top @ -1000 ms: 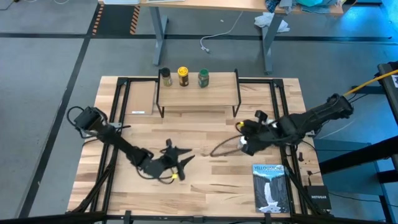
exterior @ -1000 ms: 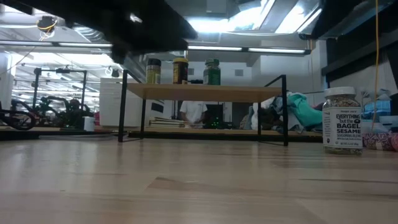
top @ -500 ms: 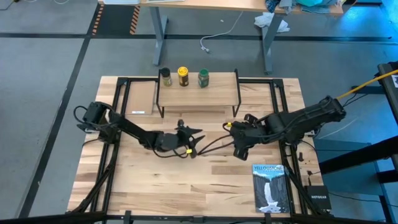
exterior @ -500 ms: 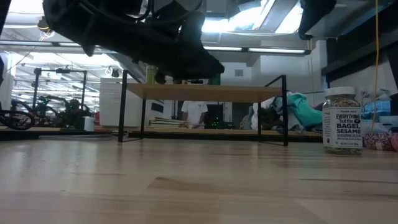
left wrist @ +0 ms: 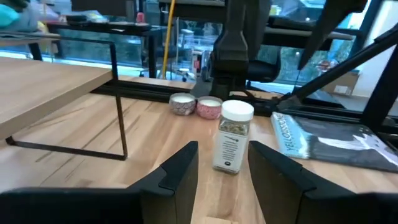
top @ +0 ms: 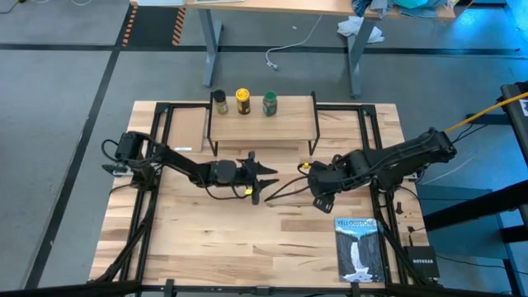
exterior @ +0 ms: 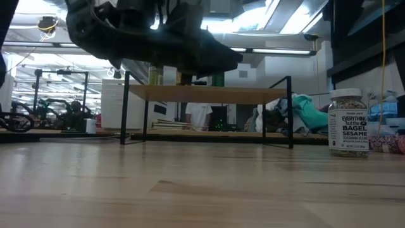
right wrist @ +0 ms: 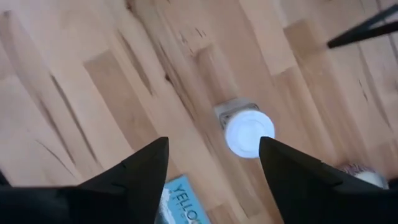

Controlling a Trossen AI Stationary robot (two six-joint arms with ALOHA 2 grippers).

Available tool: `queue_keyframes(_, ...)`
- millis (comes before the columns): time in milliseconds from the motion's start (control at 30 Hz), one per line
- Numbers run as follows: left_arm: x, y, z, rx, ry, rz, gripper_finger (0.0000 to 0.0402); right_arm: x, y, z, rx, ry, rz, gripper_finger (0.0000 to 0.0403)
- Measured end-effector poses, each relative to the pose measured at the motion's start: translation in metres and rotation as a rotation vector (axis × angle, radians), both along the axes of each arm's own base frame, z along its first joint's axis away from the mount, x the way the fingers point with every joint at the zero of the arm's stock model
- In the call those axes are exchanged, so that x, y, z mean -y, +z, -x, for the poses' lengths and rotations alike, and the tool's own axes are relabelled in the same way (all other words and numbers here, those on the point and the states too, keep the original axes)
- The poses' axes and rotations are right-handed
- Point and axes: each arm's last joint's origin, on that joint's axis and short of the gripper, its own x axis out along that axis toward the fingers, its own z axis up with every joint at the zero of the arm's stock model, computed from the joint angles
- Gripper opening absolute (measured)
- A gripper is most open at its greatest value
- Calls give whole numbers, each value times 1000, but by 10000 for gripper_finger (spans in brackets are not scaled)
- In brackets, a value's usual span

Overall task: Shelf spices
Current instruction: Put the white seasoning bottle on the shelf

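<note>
White-lidded jar (left wrist: 231, 136) stands beside book (left wrist: 323, 138).

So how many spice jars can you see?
4. On the shelf: the dark-lidded jar, the yellow-lidded jar and the green jar. The white-lidded jar stands on the table, under the right gripper.

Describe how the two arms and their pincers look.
Both arms are dark, jointed links trailing black cables over the table. The left pincer carries a small yellow mark at its base; its two fingers are matte black, angular wedges. The right pincer has the same black pointed fingers.
</note>
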Motion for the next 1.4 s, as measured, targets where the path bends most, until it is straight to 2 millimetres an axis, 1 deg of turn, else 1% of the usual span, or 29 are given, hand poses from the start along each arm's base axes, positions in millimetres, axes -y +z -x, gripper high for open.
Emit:
queue_keyframes(133, -6, 0, -1, -2, -31, 16, 132, 1, -5, 2, -36, -10, -5, 271)
queue_keyframes(233, -6, -3, -1, -26, -48, 23, 132, 4, -18, 5, -92, -62, -19, 282)
queue_keyframes(367, -6, -3, 0, -32, -53, 24, 132, 5, -34, 9, -141, -72, 3, 288)
queue_keyframes(433, -6, -3, 0, -31, -58, 24, 132, 5, -38, 9, -143, -72, 6, 289)
queue_keyframes(533, -6, -2, -1, -23, -61, 32, 132, 3, -43, 3, -87, -41, -35, 289)
queue_keyframes(667, -4, -2, 0, -22, -65, 44, 132, 9, -49, 1, -89, -52, -28, 289)
queue_keyframes(800, -1, -2, 0, -22, -89, 47, 132, 20, -51, 2, -106, -76, 35, 289)
queue_keyframes(1000, 2, -2, 0, -23, -100, 47, 132, 34, -51, -3, -98, -110, -1, 289)
queue_keyframes(1100, 4, -3, 0, -25, -104, 46, 132, 37, -51, -3, -100, -110, -13, 289)
queue_keyframes(1267, 4, -5, 0, -48, -103, 54, 132, 36, -52, -3, -111, -104, -46, 289)
queue_keyframes(1400, 4, -5, 0, -51, -103, 58, 132, 36, -52, -3, -108, -103, -34, 289)
